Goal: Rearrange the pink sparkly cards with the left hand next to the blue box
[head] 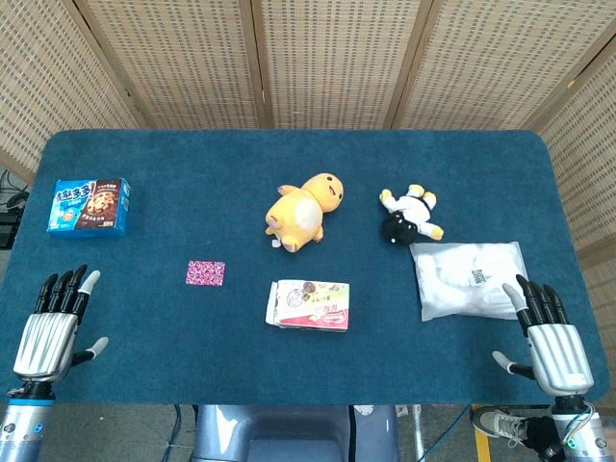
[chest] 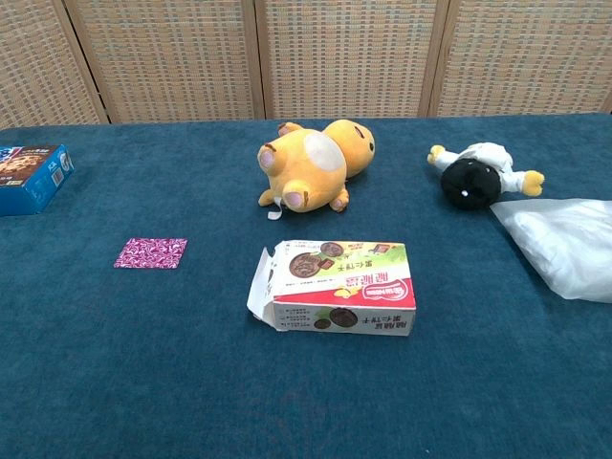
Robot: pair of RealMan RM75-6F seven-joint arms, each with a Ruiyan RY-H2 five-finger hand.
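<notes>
On the near-left cloth, the pink sparkly cards (head: pixel 205 273) lie flat, well apart from the blue box (head: pixel 89 206) further back. We judge them thin, light and slippery: pinch at an edge. Left hand (head: pixel 53 330) and right hand (head: pixel 550 340) rest empty, fingers extended.

Left hand (head: pixel 53 322) hovers at the near-left table edge, fingers apart, holding nothing. Bare blue cloth lies between it and the pink sparkly cards (head: pixel 205 272), and between the cards and the blue box (head: pixel 89 206) at far left. No object stands on that stretch. To the right of the cards sits the torn-open pink snack box (head: pixel 309 305), apart from them. Yellow plush (head: pixel 304 211) lies beyond it, mid-table. Black-and-white plush (head: pixel 409 214) touches or nearly touches the white plastic bag (head: pixel 470 278) on the right side, just ahead of the right hand (head: pixel 553 342).
</notes>
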